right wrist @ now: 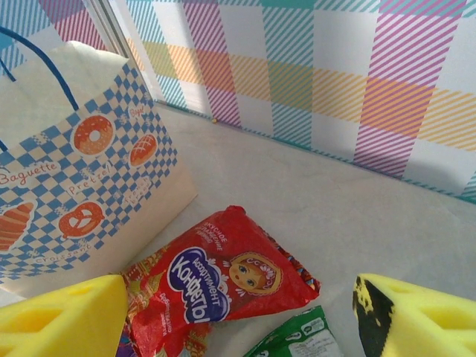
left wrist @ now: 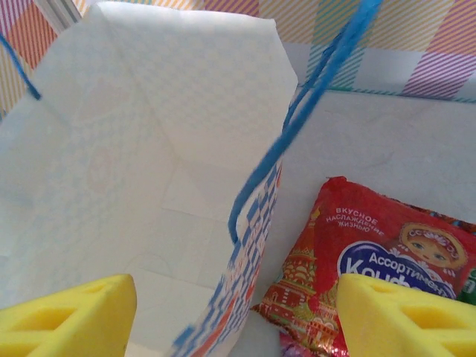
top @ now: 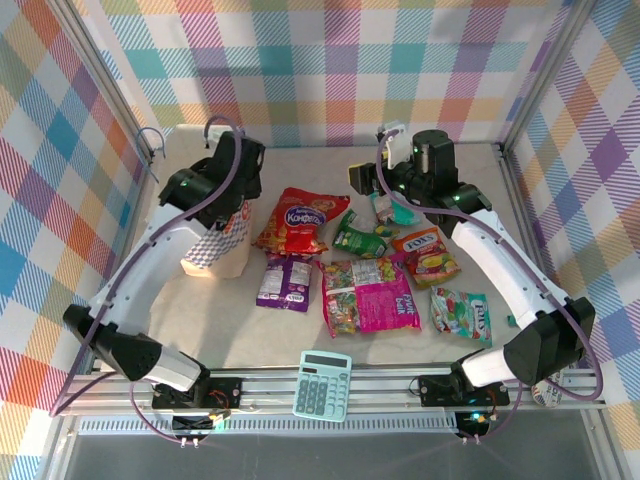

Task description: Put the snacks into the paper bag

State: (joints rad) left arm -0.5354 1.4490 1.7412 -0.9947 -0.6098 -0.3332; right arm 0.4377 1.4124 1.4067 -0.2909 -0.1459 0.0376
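The paper bag (top: 214, 252) stands upright at the left of the table. My left gripper (top: 230, 190) hangs over its mouth, open and holding nothing. In the left wrist view the bag's checkered wall (left wrist: 249, 275) and blue cord handle (left wrist: 297, 111) rise between the yellow fingers (left wrist: 71, 320). Snacks lie right of the bag: a red packet (top: 300, 220), purple (top: 285, 282), big magenta (top: 372, 296), green (top: 358, 240), orange (top: 425, 252) and teal (top: 460, 312). My right gripper (top: 365, 185) is open above the red packet (right wrist: 216, 286) and the green one (right wrist: 297, 342), apart from both.
A pale teal calculator (top: 322, 383) lies at the near edge between the arm bases. Another teal packet (top: 395, 210) sits under the right arm's wrist. Checkered walls close in the back and both sides. Bare table lies behind the red packet (right wrist: 335, 201).
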